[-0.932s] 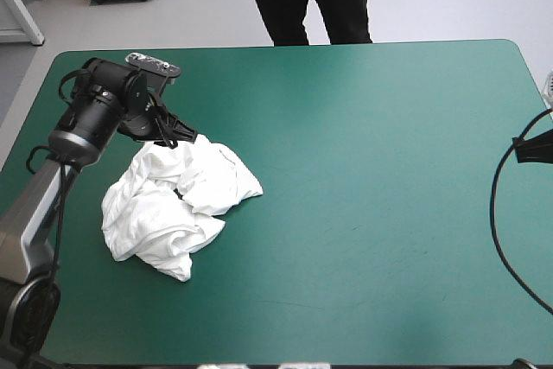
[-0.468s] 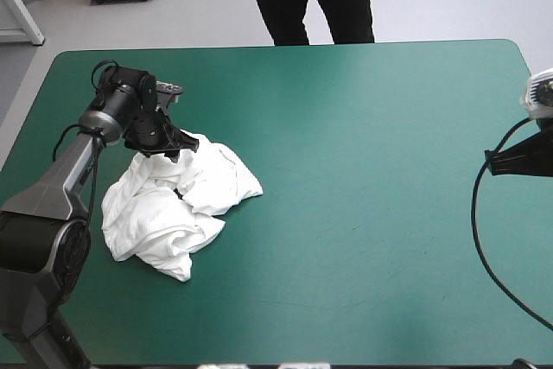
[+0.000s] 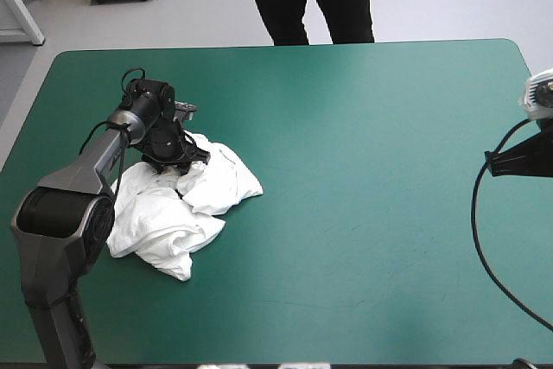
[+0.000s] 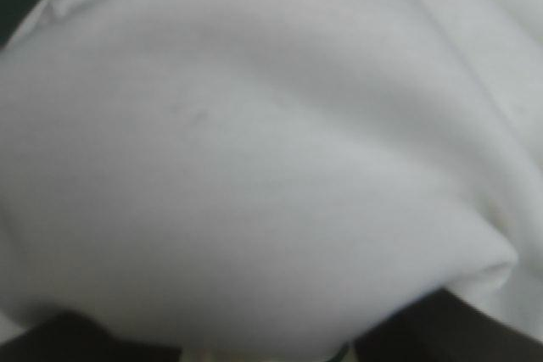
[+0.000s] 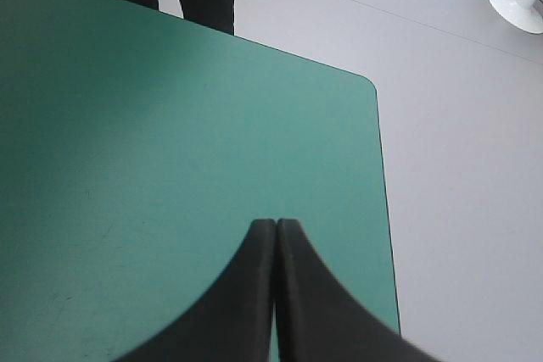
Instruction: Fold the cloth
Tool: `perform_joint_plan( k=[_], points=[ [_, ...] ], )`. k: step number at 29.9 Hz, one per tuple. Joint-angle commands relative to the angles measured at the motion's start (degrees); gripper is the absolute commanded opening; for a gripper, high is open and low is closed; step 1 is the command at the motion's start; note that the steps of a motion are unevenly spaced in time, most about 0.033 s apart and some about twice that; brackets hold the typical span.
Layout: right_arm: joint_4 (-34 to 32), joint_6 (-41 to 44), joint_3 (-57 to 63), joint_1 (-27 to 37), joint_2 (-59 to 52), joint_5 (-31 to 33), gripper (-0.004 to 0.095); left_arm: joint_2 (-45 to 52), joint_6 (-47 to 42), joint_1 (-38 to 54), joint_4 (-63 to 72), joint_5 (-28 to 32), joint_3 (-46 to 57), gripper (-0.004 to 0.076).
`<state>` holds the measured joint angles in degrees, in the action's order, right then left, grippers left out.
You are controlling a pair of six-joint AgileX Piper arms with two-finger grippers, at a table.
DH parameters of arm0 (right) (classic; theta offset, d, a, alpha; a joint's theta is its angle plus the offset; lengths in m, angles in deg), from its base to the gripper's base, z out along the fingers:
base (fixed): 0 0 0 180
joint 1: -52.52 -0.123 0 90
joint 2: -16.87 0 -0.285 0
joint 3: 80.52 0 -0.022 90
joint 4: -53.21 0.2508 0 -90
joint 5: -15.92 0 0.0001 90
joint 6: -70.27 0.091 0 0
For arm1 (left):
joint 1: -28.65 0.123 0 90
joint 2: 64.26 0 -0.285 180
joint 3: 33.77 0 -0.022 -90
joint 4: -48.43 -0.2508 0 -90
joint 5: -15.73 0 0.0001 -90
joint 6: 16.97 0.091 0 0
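"Looking for the T-shirt: where is it?"

"In a crumpled white heap on the left side of the desk."

"And the left hand?"

"Down on the far edge of the heap, touching it. It is open, and white cloth bulges up between its two sides."

"The right hand?"

"Shut tight, by the right edge of the desk, well away from the T-shirt."
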<state>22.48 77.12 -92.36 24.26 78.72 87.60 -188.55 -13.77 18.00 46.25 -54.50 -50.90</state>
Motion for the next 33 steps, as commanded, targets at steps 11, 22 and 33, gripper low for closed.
perform_joint_plan(
  k=[11,22,33],
  points=[
    [-2.0,1.1,-1.4,0.4,-0.3,-0.1,-0.0017,-0.2,4.6,-9.6,10.9,1.4,-3.5,-0.0009],
    [-1.9,1.1,-1.4,0.4,-0.3,-0.1,-0.0017,-3.8,4.6,-26.4,11.1,2.0,-16.6,-0.0009],
    [-1.9,1.1,-1.4,0.4,-0.3,-0.1,-0.0017,-9.1,6.7,-32.1,17.8,2.2,-28.9,-0.0007]
  ],
)
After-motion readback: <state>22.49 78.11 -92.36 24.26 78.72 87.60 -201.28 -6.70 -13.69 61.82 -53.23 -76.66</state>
